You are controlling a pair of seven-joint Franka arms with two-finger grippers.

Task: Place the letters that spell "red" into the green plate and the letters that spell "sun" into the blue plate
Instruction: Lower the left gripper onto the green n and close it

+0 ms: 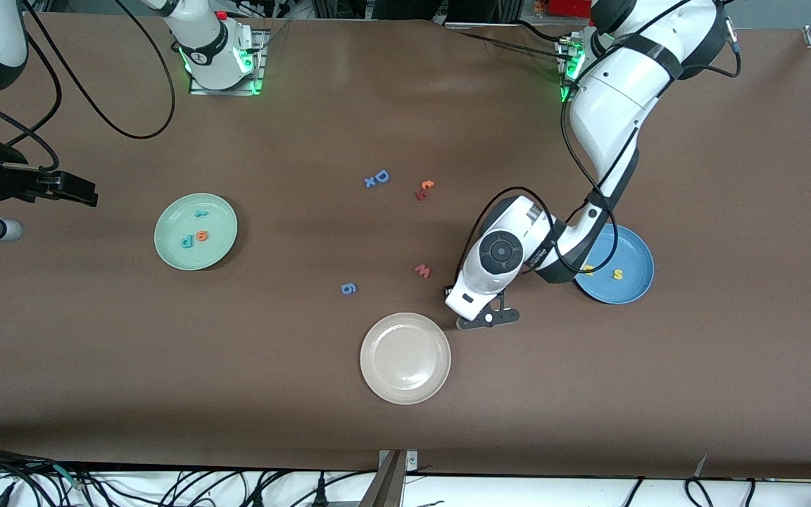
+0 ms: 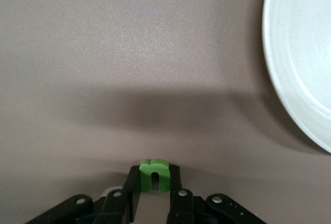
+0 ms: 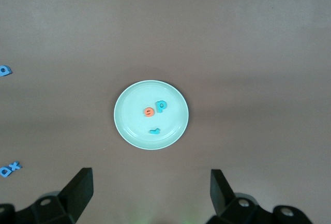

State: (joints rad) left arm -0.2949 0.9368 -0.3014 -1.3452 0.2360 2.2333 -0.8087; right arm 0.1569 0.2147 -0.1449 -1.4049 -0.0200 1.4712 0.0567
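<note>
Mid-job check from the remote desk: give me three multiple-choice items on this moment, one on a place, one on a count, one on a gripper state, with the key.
1. The left gripper is down at the table beside which plate?
A. beige-white plate
B. green plate
C. blue plate

2. How many letters lie in the green plate?
A. one
B. two
C. three

3. What is the state of the left gripper?
A. wide open over nothing
B. shut on the green "n"
C. shut on a red "w"

Key:
1 A, the beige-white plate's rim shows in the left wrist view.
2 C, a teal "r", an orange "e" and a teal "d" lie there.
3 B, the fingers clamp the green letter.
</note>
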